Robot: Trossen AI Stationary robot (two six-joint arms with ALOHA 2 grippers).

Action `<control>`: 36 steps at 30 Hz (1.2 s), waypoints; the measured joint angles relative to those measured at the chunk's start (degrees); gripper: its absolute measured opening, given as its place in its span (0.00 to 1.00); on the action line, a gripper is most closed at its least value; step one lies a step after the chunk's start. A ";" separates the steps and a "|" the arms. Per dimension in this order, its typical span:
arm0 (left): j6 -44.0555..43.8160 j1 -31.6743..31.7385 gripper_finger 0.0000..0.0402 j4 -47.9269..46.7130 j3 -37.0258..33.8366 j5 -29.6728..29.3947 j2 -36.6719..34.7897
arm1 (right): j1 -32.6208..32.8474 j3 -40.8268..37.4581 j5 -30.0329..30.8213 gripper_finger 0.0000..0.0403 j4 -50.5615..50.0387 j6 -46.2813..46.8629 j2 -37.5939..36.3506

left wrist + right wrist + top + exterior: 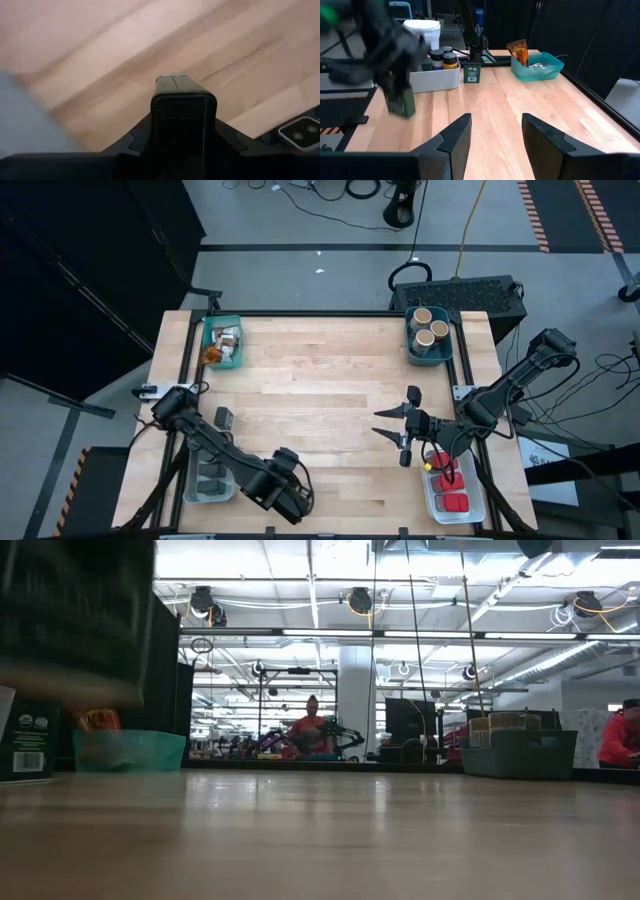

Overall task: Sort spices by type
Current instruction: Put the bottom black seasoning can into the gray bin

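Left claw [182, 125] pinches a dark tin [182, 92] above the desk [320, 380], near the white bin [437, 80] of dark jars. Right claw [492, 137] spread, empty, hovering by the red tins [452, 490]. Risk: the narrow grip lets the tin twist or drop short of the bin.

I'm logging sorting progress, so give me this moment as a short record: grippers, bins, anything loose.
left gripper: shut on a dark tin, raised near the table's front left
right gripper: open, empty, above the table beside the red-tin bin
loose tin: standing on the table, left side
packet bin: teal, far left corner
cylinder bin: far right corner, three tan cylinders
red tins: in their bin, near right
jar bin: near left, dark jars inside
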 joint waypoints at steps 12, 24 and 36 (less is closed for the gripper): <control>-11.03 -5.48 0.31 -16.30 5.99 -2.14 -7.68 | -0.07 0.00 0.01 0.40 -0.28 0.49 0.02; -16.31 -9.79 0.31 -16.38 -1.36 -2.79 -13.99 | -0.07 0.00 0.00 0.40 -0.21 0.79 0.02; -32.09 -14.54 0.31 -16.41 -16.41 1.01 -22.39 | -0.07 0.00 0.00 0.40 -0.34 0.84 0.02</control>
